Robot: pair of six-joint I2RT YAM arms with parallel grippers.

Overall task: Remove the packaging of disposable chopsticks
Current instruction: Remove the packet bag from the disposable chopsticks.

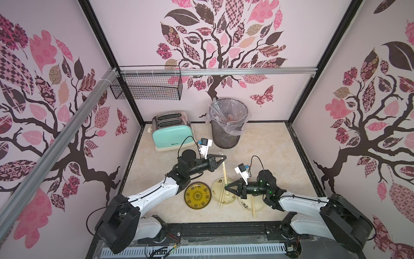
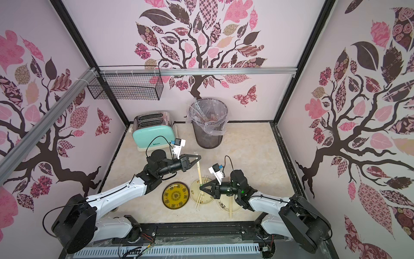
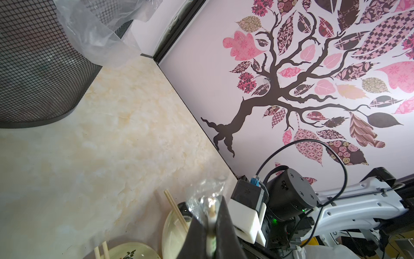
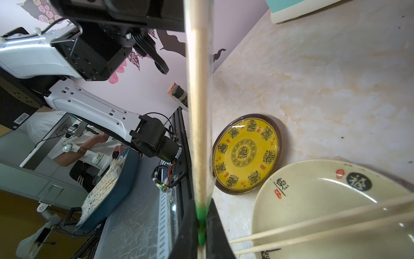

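1. Left hand [image 1: 224,157] pinches the clear packaging [image 3: 201,197] at one end.
2. Right hand [image 1: 226,187] clamps its green-printed end; the sleeved chopsticks [image 1: 224,173] span straight between both hands.

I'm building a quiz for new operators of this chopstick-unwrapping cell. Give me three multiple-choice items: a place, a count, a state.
1. The black mesh waste bin stands: A) beside the mint-green toaster; B) on a plate; C) atop the toaster.
2. Round plates in view: A) two; B) three; C) four.
3. The clear-sleeved pale wooden chopstick pair is: A) in the bin; B) lying on a plate; C) gripped by both end effectors.
1 A: toaster and bin stand side by side at the back. 2 B: one yellow patterned plate, two cream plates. 3 C: left end effector and right end effector are shut on its ends.
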